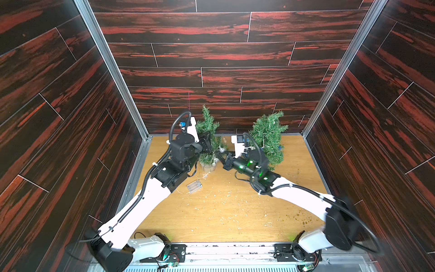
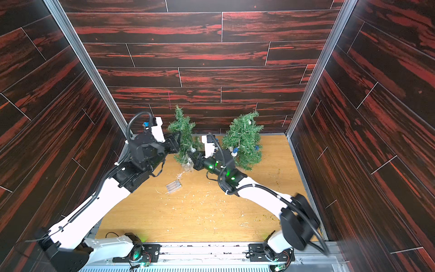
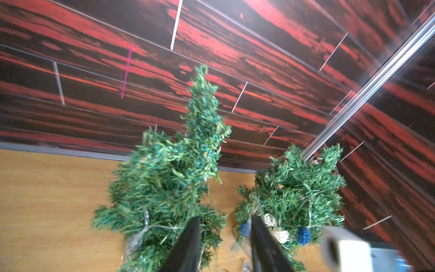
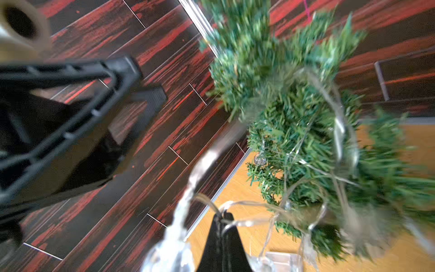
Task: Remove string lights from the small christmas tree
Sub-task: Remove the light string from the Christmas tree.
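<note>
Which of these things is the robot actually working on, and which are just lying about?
Part of the job: silver-ball light strand, pinched by the right gripper; the slim tree it hangs on; blue-and-white ball strand on the bushier tree; clear battery box; left gripper, open.

Just lying about: loose needles and pale scraps scattered on the wooden table.

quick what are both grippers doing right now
Left gripper: jaws open, nothing between them.
Right gripper: jaws shut on a thin strand of the string lights.
</note>
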{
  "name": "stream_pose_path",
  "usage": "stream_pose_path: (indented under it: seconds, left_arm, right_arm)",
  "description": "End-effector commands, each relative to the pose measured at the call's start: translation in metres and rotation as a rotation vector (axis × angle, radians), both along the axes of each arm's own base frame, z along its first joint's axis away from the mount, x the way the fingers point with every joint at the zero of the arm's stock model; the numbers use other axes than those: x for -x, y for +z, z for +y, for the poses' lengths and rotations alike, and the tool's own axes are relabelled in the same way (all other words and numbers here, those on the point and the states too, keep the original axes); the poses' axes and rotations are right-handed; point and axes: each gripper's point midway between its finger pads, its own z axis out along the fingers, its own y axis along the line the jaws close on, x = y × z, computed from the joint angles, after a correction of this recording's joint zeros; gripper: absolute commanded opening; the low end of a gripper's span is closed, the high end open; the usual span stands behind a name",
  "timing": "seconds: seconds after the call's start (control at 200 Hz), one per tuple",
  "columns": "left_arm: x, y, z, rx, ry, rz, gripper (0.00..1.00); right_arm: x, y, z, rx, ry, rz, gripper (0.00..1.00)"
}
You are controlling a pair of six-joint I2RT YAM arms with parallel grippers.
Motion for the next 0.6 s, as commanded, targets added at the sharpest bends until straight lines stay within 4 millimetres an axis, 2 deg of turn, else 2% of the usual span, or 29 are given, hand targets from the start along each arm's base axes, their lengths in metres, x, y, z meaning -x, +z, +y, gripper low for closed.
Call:
stream_pose_path:
  seconds: [0.0,0.16,0.366,0.496,0.591]
  left_arm:
    - [0.010,0.000,0.025,-0.037,0.065,-0.012,0.42]
    - [0.013,-0.020,0.047,-0.066,0.105,0.042,0.43]
    - [0.007,-0.055,0.064,0.002,0.136,0.109,0.42]
    - [0.005,-0.071,0.072,0.004,0.158,0.130,0.42]
    - [0.003,-0.074,0.075,0.018,0.158,0.138,0.42]
  right_arm:
    - [0.004,0.026,-0.024,0.071,-0.060,-0.041,0.00]
    - [-0.003,0.058,-0.057,0.142,-0.152,-0.064,0.00]
    - [-0.044,0.103,-0.103,0.183,-0.254,-0.089,0.00]
    - [-0.071,0.128,-0.112,0.211,-0.290,-0.154,0.00]
    - [-0.090,0.148,-0.118,0.193,-0.307,-0.173,0.00]
